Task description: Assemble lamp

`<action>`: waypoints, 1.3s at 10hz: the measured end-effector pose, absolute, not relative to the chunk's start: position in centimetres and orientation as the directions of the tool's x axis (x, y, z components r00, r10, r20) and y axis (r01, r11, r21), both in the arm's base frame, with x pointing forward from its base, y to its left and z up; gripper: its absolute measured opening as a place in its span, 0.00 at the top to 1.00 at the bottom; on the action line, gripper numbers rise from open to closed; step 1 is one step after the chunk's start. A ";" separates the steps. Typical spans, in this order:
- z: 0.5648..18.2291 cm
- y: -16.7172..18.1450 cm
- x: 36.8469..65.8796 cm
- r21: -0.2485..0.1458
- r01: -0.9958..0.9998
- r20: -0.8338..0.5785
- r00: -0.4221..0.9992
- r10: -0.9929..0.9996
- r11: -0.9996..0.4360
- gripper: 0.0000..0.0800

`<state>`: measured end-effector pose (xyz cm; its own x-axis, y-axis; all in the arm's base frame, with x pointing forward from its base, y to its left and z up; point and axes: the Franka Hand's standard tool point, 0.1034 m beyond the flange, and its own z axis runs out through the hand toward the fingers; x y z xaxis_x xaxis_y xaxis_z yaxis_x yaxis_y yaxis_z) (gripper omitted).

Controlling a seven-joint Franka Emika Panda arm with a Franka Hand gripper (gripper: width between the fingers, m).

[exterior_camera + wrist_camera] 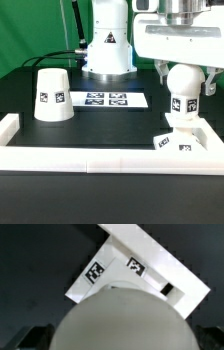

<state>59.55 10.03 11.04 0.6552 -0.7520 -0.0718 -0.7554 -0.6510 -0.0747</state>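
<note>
The ball-shaped white bulb (183, 82) stands upright with its tagged stem on the flat square base (186, 143) at the exterior view's right, by the front rail. My gripper (185, 75) comes down from above with a finger on each side of the ball, still open. In the wrist view the bulb (120, 317) fills the lower half. Dark fingertips (35, 336) show at both sides, and the tagged base (150, 255) lies beyond. The tapered shade (52, 95) stands mouth down, apart at the exterior view's left.
The marker board (106, 99) lies flat mid-table. The big white robot pedestal (108, 45) stands behind it. A white rail (100, 158) runs along the front edge and turns up at both ends, with the base close against its right corner.
</note>
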 end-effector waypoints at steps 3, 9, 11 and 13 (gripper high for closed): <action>11.1 10.0 59.6 -0.092 -0.548 -0.047 0.836 -0.546 -0.831 0.13; 11.2 10.0 59.7 -0.103 -0.087 0.007 0.996 -0.088 -0.991 0.13; 11.2 10.0 59.7 -0.101 0.024 0.018 1.000 0.023 -0.995 0.13; 11.2 10.0 59.7 -0.097 0.162 0.032 0.987 0.160 -0.982 0.13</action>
<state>59.73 9.96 11.22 0.9867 0.1596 0.0317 0.1620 -0.9820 -0.0970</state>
